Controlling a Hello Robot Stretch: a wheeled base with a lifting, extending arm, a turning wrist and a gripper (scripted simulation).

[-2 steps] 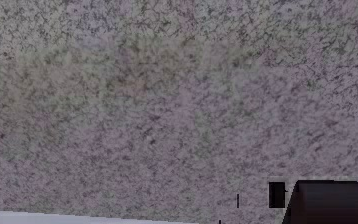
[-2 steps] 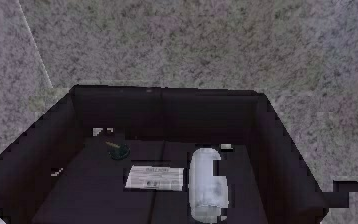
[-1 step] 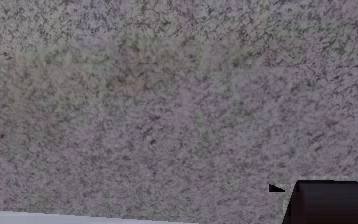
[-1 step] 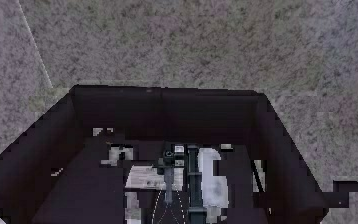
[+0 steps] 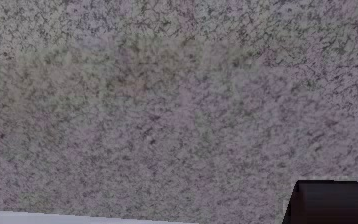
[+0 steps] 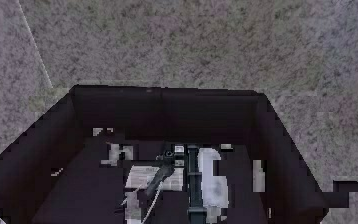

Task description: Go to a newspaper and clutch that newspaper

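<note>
We see the speckled grey-mauve carpet floor [image 5: 167, 100] across the forward view, with a pale strip [image 5: 57, 217] along the bottom edge at that view's left and the corner of a black boxy thing [image 5: 332, 203] at its bottom right. In the arm side view the same floor lies around a wide, dark purple-black armchair [image 6: 167, 105] with a low back and two thick side walls. Its seat forms a kind of trough that holds several pale things. The dark square bar of the arm [image 6: 193, 195] rises from the bottom edge over this seat, reaching towards the chair's back. Two white squares with black marks [image 6: 215, 185] sit at its far end, just left of the bar. Left of the bar, on the seat, lies a flat grey-white paper sheet that we take for the newspaper [image 6: 137, 205]. It looks rumpled and mottled, with ragged edges, and spreads towards the bottom edge. The tool [image 6: 155, 180] points leftwards and down from the arm's far end, with its thin fingers at or over this sheet. We cannot tell how the fingers are set, nor whether the tool holds anything. Smaller white scraps [image 6: 115, 152] lie farther back on the seat near the chair's left wall.
</note>
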